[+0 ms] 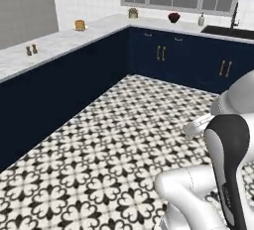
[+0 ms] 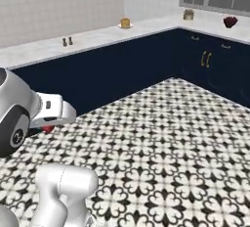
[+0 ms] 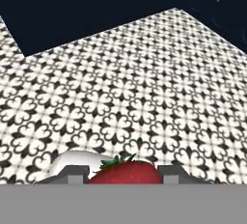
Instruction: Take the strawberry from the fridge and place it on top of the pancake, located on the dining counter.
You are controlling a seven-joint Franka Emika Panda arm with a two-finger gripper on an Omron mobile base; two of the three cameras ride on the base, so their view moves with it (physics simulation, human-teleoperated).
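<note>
Strawberry clamped in gripper, carried above the kitchen floor

In the hand view, the strawberry (image 3: 123, 174) is seen seated between the two finger tips of the gripper (image 3: 123, 175), which are closed against its sides; its lower half is cut off. In the right base view, only a red sliver is visible under the white hand. The pancake (image 1: 79, 25) is shown far off on the dining counter (image 1: 59, 43), too small for detail.

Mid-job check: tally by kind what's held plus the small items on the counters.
strawberry, held: 1
pancake stack: 1
small shakers: 2
tan jar: 1
dark red bowl: 1
pale bottle: 1
Total: 7
</note>
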